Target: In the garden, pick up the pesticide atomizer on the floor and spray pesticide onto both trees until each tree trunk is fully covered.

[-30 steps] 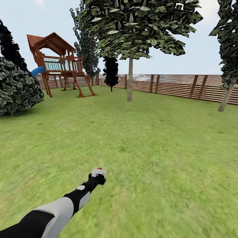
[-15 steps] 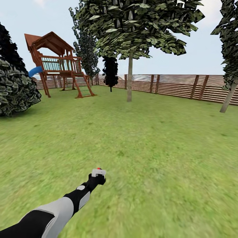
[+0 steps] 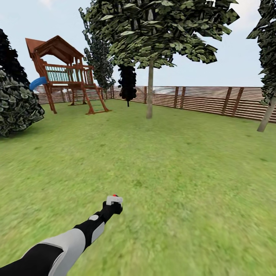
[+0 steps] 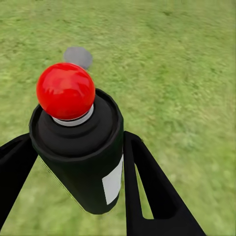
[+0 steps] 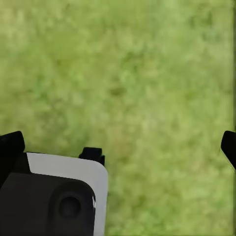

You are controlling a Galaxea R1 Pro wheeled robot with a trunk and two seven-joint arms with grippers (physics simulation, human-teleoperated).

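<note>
The left end effector point(image 4: 78, 162) is clamped on the pesticide atomizer point(image 4: 81, 152), red top forward, carried low over the grass point(image 3: 172, 172), presumably ready to spray. The nearer tree trunk point(image 3: 150, 90) stands well ahead, another point(image 3: 267, 115) off right. The right end effector point(image 5: 118, 147) looks spread and empty.

The head view looks forward and slightly down over the lawn point(image 3: 172, 172) toward the fence point(image 3: 207, 99), the left arm reaching in from below. The left wrist view sits very close behind the atomizer point(image 4: 81, 152), grass beyond. The right wrist view faces blurred grass point(image 5: 137, 73), probably that same lawn.
</note>
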